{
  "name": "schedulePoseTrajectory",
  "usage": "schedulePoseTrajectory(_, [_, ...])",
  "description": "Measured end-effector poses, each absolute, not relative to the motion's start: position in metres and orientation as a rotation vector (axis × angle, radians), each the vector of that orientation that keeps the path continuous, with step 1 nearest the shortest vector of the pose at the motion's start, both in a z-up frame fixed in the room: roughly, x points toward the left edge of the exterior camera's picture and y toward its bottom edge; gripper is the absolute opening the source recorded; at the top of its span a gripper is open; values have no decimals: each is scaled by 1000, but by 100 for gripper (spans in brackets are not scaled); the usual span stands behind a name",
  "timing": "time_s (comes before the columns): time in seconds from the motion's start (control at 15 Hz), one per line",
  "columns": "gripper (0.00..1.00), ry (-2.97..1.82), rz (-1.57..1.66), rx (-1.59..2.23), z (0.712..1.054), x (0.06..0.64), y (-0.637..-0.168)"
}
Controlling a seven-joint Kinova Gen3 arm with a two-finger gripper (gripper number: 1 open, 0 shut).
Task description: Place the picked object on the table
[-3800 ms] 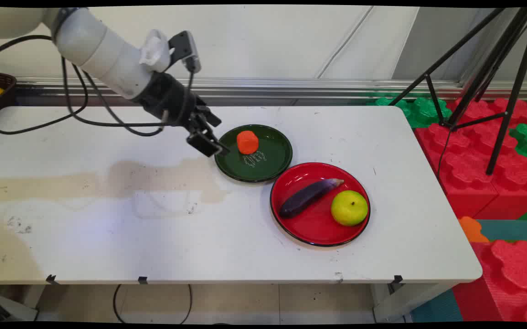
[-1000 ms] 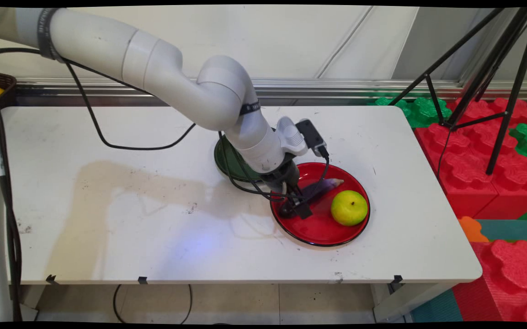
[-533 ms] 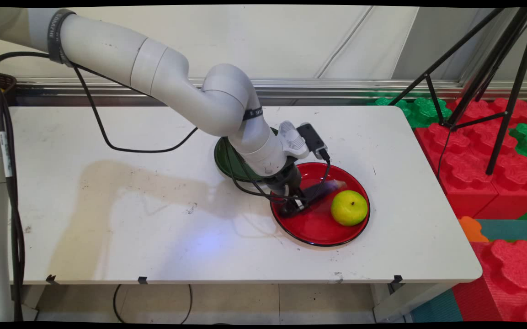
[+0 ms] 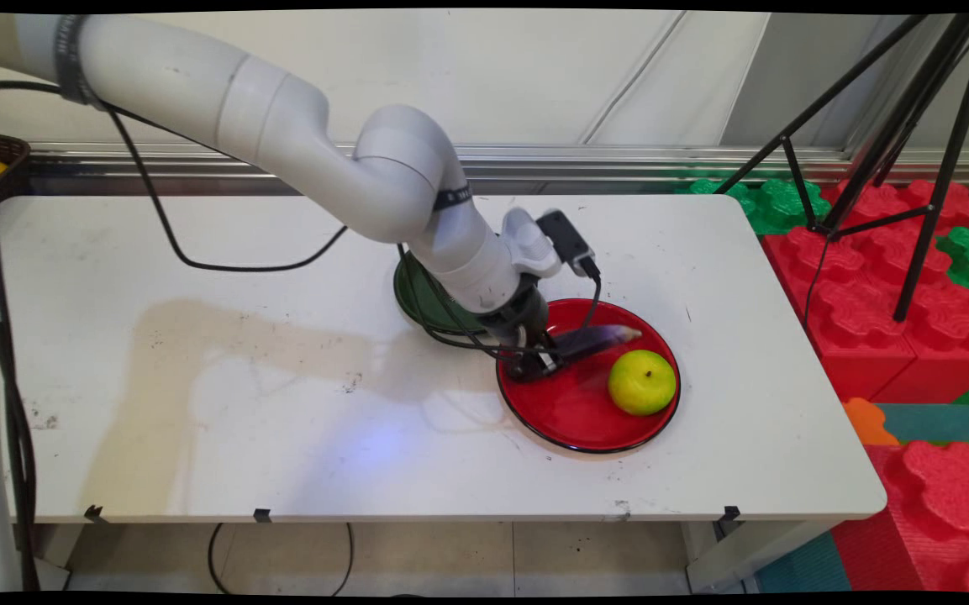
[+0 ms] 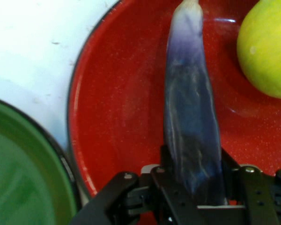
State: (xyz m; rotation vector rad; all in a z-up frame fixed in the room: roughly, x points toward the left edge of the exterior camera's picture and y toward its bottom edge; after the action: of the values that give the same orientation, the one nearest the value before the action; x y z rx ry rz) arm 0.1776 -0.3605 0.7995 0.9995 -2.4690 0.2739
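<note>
- Bench (image 4: 282, 437): white, stained along the near left; the near edge is bare of objects.
- Red plate (image 4: 585, 416): right of centre. Its left rim is partly hidden by the gripper; the hand view cuts off its far and right portions.
- Yellow-green fruit (image 4: 642, 382): sits on the red plate's right side, apart from the eggplant; only part of it shows at the hand view's upper right (image 5: 267, 47).
- Gripper (image 4: 541, 360): jaws closed on the thick end of the eggplant (image 4: 593, 339), over the red plate's left part. The thick end is hidden behind the black fingers (image 5: 178, 197).
- Eggplant long axis: runs from the gripper toward the picture's right and slightly up, pale tip leading. Half a second ago it lay lower on the plate; the tip now sits higher, and whether it touches the plate cannot be determined.
- Green plate (image 4: 413, 294): just behind and left of the red plate, mostly hidden by the arm; its contents cannot be made out.
</note>
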Motion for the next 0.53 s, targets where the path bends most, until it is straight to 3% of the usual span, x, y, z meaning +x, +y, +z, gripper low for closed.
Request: schedulePoseTrajectory(0.53, [0,-2437,388,978,853,210,-343])
